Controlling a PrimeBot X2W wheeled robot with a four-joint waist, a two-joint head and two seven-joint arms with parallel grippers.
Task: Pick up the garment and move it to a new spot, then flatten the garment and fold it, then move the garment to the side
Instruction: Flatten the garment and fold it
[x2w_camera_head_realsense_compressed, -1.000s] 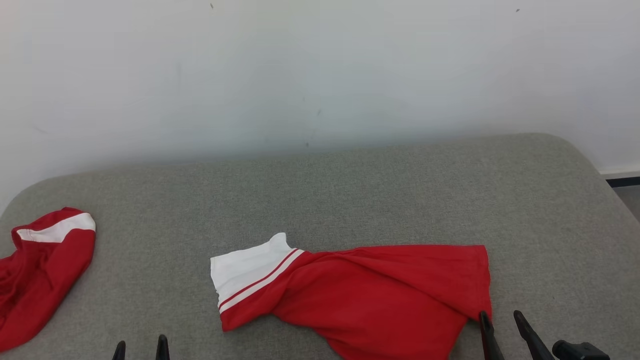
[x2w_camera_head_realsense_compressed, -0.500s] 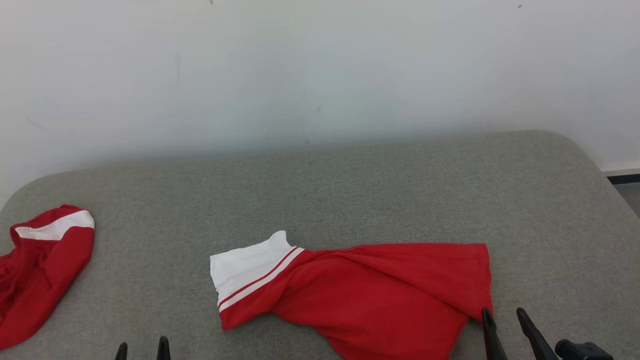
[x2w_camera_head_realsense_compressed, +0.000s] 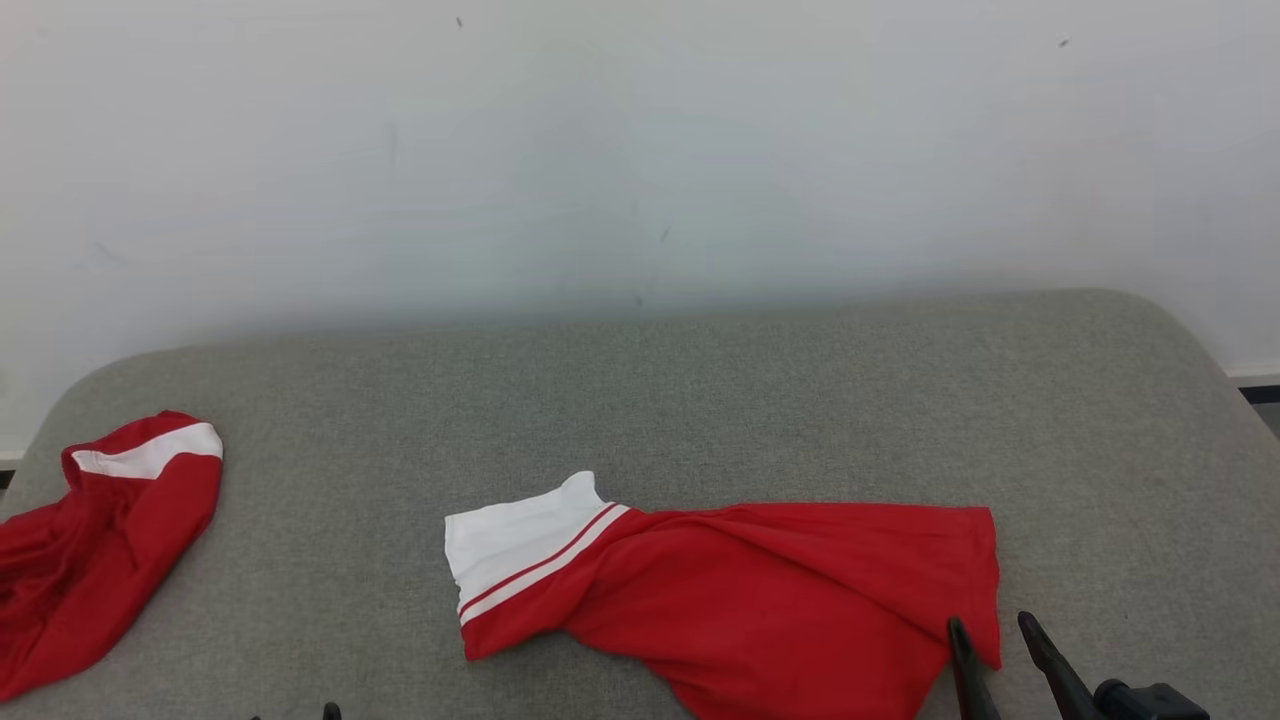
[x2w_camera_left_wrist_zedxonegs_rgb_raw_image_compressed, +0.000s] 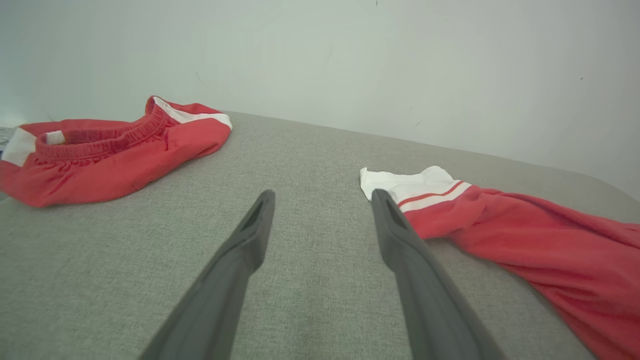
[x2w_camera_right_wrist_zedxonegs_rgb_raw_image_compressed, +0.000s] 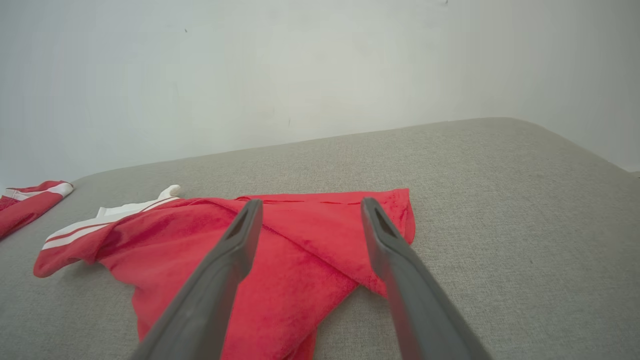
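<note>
Left jaws: wide open, nothing between the two fingers (x2w_camera_left_wrist_zedxonegs_rgb_raw_image_compressed: 240, 260). Only bare grey fabric of the table (x2w_camera_left_wrist_zedxonegs_rgb_raw_image_compressed: 310, 165) is seen in the gap. No contact with any cloth is seen.

Right jaws: wide open as well, nothing gripped. Their fingers (x2w_camera_right_wrist_zedxonegs_rgb_raw_image_compressed: 235, 250) are held low over the right-hand end of the garment (x2w_camera_right_wrist_zedxonegs_rgb_raw_image_compressed: 300, 235). Red cloth is seen in the gap and under the inner finger; the outer finger is placed past the cloth's hem corner, over bare table. Whether either tip touches the cloth cannot be told. In the head view the inner fingertip (x2w_camera_head_realsense_compressed: 962, 650) overlaps the garment's lower right edge.

Garment (x2w_camera_head_realsense_compressed: 760, 600): red, laid crumpled on the table, stretched from the right jaws across towards the left jaws. Several soft folds are noted along its length. Its far end is white, with a thin red stripe and a white band where it joins the red. This white end (x2w_camera_left_wrist_zedxonegs_rgb_raw_image_compressed: 405, 182) lies just ahead of the left jaws, on their right side, apart from the fingertip.

Second red garment (x2w_camera_left_wrist_zedxonegs_rgb_raw_image_compressed: 110, 155): bunched, with a gathered elastic band and white panels, found well ahead of the left jaws and off to their left, at the table's edge. It is well apart from the first garment.

Beyond both pairs of jaws: open table, rounded corners, then a plain pale wall (x2w_camera_head_realsense_compressed: 640, 150).
</note>
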